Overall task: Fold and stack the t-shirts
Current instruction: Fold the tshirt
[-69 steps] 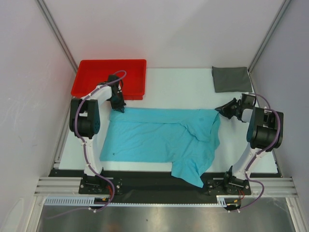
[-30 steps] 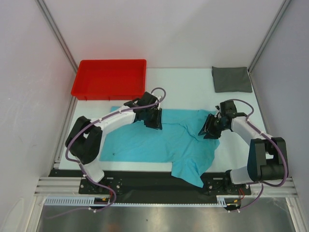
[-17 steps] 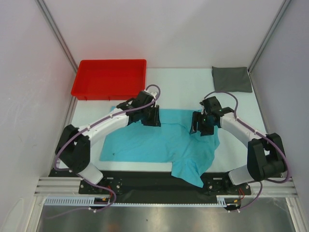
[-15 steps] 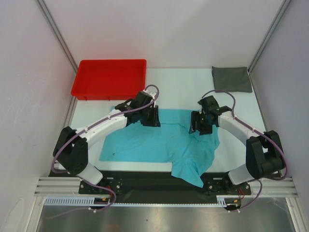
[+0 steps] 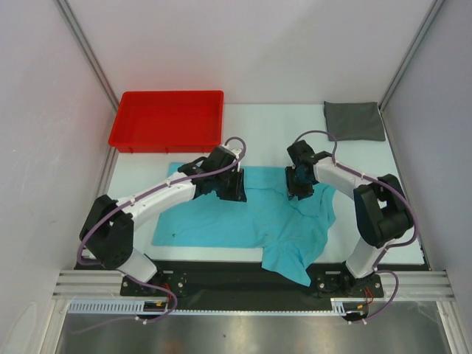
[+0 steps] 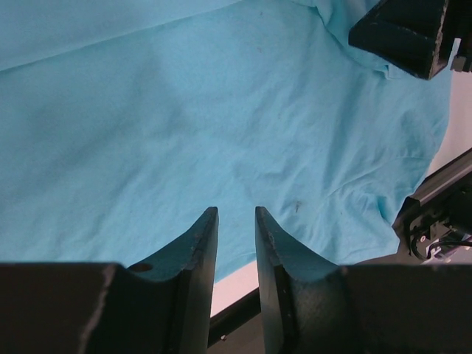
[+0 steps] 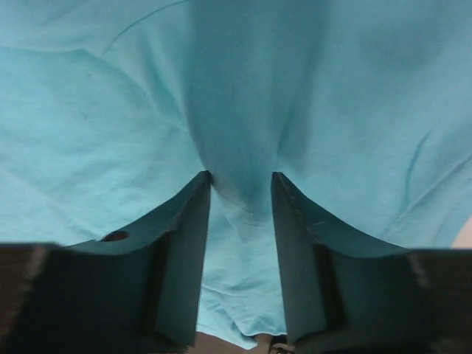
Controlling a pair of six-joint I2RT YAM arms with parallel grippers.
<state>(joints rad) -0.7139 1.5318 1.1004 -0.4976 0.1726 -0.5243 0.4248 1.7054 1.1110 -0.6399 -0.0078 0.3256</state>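
Two t-shirts are on the white counter point(image 5: 258, 136). The turquoise t-shirt point(image 5: 243, 214) is spread across the near half, wrinkled and partly doubled over toward the right. Its left edge stops short of the counter's left edge, and its near-right part spills over the near edge onto the black rail. The dark grey t-shirt point(image 5: 354, 120) is a small folded rectangle in the far-right corner, well apart from the turquoise one.

Both arms reach inward over the turquoise t-shirt. The right gripper point(image 7: 241, 175) is at the collar end, with a raised ridge of turquoise cloth between its closing fingers. The left gripper point(image 6: 236, 212) is well above the cloth farther left, its fingers a narrow slit apart with nothing between them. The wrist view shows flat cloth beyond the tips.

White counter shows in a band between the turquoise t-shirt's far edge and the counter's far edge, running from the tray to the grey t-shirt. A narrower strip shows along the left edge.

In the far-left corner is a red tray point(image 5: 166, 147), its red floor visible from wall to wall, its near wall close to the turquoise t-shirt's far-left corner.
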